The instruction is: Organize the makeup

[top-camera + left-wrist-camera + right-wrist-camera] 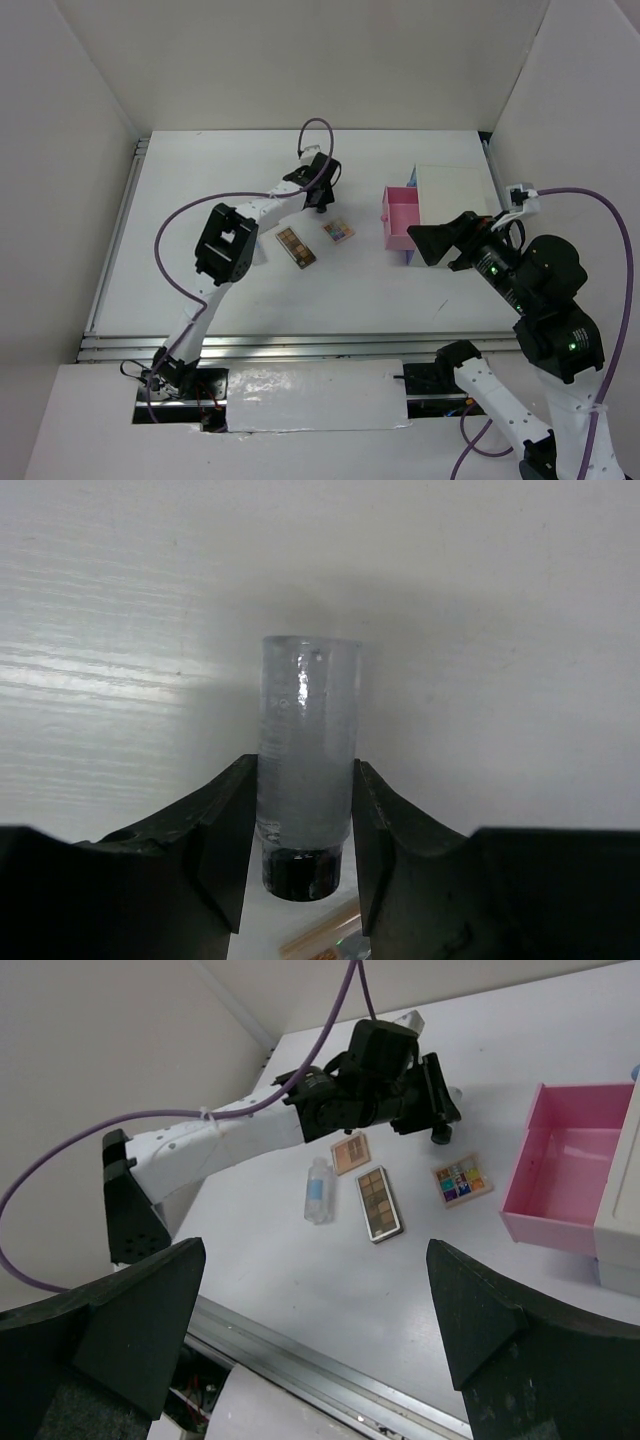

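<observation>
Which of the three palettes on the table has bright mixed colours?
The small square palette nearest the pink drawer; the long palette and the pale palette show only brown and pinkish shades.

A robotics lab test cell: a white counter (380,290) boxed in by plain white panels (300,60), an aluminium rail (300,347) along its near edge, left arm (225,250) and right arm (550,290) mounted there
</observation>
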`<control>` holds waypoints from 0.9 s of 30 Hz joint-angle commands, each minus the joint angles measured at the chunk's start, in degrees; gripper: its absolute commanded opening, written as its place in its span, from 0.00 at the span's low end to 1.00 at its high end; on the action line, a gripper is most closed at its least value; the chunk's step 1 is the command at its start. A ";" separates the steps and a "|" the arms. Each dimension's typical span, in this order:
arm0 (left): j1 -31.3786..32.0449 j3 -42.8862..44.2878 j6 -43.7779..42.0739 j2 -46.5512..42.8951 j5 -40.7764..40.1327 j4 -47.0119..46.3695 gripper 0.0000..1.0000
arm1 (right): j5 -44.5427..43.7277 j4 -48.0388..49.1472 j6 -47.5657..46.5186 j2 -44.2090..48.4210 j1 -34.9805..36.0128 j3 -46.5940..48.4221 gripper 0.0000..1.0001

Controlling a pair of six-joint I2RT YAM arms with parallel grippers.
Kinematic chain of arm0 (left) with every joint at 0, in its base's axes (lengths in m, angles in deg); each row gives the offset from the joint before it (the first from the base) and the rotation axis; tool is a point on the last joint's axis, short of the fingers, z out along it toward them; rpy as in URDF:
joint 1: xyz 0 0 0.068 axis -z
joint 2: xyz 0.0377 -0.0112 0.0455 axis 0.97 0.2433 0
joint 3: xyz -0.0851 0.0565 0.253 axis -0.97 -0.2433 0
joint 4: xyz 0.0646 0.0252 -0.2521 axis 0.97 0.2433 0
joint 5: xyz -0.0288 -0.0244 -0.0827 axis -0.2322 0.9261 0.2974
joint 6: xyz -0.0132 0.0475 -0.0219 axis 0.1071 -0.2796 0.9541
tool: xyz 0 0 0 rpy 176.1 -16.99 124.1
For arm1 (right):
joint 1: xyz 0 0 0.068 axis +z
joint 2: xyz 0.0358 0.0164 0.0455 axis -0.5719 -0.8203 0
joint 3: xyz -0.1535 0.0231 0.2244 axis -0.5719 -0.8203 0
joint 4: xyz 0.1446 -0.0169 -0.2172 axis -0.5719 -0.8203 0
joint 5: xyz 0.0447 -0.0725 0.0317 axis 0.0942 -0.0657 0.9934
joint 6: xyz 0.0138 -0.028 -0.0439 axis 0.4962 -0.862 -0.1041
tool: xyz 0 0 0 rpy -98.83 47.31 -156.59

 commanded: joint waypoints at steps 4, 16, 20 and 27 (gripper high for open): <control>-0.58 -11.18 -14.06 -19.63 4.35 -16.80 0.00 | -1.16 1.42 -0.76 0.64 0.32 1.20 0.99; 4.76 -22.97 -2.92 -36.73 24.47 -22.19 0.00 | -4.94 2.73 2.22 0.64 0.15 2.43 1.00; 9.34 -24.82 3.67 -35.94 25.09 -29.37 0.00 | -5.65 3.00 3.02 0.91 0.24 2.95 1.00; 13.48 -19.64 8.43 -28.21 23.51 -30.02 0.01 | -5.65 1.51 3.02 0.99 0.24 3.66 1.00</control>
